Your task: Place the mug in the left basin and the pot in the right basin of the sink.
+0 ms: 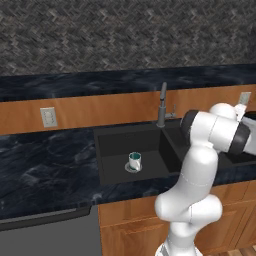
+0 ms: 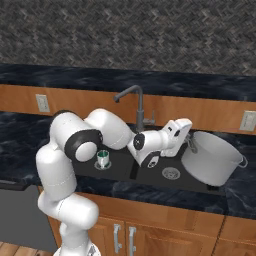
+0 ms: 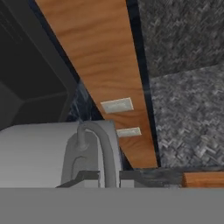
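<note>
The white mug (image 1: 134,161) (image 2: 103,158) with a teal inside stands upright on the drain of the left basin (image 1: 114,142) of the black sink. My gripper (image 2: 189,142) (image 3: 107,177) is shut on the side handle of the grey pot (image 2: 210,157) (image 3: 35,153). The pot hangs tilted, its opening turned up and to the right, over the right end of the right basin (image 2: 152,176) and the counter beside it. In the hand view the handle's loop runs between my fingertips. The right basin's steel drain shows bare.
The tall grey faucet (image 1: 162,105) (image 2: 137,102) rises behind the sink's divider, just left of my hand. Wall outlets (image 1: 48,117) (image 2: 247,120) sit on the wooden backsplash. Dark marble counter (image 1: 45,165) runs left of the sink, above a grey appliance front.
</note>
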### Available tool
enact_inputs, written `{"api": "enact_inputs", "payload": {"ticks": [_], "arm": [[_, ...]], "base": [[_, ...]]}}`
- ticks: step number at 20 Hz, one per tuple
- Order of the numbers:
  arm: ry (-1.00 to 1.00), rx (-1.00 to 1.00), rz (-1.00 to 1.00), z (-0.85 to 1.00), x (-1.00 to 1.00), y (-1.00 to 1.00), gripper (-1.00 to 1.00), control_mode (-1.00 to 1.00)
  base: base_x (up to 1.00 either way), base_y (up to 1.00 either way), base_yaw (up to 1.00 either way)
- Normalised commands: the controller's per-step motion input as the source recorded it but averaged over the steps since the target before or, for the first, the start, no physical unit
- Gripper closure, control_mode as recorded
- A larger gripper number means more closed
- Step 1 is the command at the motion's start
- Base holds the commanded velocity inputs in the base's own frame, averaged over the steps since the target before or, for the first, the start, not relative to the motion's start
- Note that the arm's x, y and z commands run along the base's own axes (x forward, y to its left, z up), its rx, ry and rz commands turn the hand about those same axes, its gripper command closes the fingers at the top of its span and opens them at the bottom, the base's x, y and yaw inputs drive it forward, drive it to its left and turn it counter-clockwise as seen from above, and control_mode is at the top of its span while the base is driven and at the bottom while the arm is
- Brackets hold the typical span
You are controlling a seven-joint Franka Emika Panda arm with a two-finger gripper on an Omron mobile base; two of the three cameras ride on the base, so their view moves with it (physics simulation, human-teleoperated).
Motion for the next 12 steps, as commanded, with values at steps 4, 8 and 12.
{"api": "enact_inputs", "payload": {"ticks": [4,8,12], "arm": [[0.00,0.00,0.05,-0.11,0.05,0.45,1.00,-1.00],[0.00,0.00,0.06,-0.16,0.08,0.47,1.00,-1.00],[0.00,0.00,0.05,-0.18,0.14,0.42,1.00,-1.00]], "base": [[0.00,0.00,0.00],[0.00,0.00,0.00],[0.00,0.00,0.00]]}}
